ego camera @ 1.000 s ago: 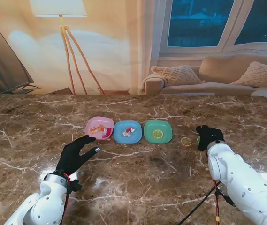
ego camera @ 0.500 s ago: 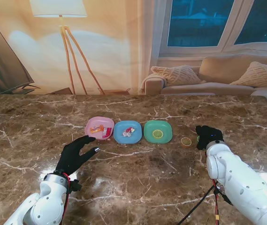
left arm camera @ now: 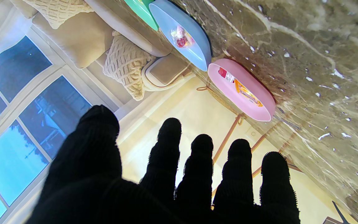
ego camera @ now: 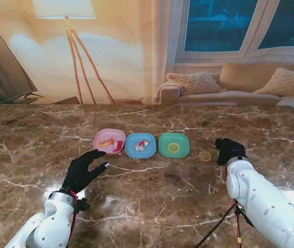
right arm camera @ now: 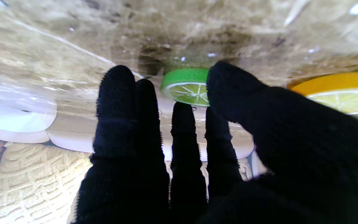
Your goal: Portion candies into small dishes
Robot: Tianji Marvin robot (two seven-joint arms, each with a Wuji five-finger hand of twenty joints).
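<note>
Three small dishes stand in a row: a pink dish with wrapped candies, a blue dish with wrapped candies, and a green dish holding a lime-slice candy. An orange-rimmed slice candy lies on the table to their right. My right hand is low over a green lime-slice candy. Its thumb is on one side and its fingers on the other, closed on the candy, which still rests on the marble. My left hand is open, nearer to me than the pink dish.
The brown marble table stretches wide around the dishes. Beyond its far edge are a sofa with cushions and a floor lamp. A cable hangs by my right arm.
My right hand has closed a little, over the green slice. The left hand and the dishes have stayed put.
</note>
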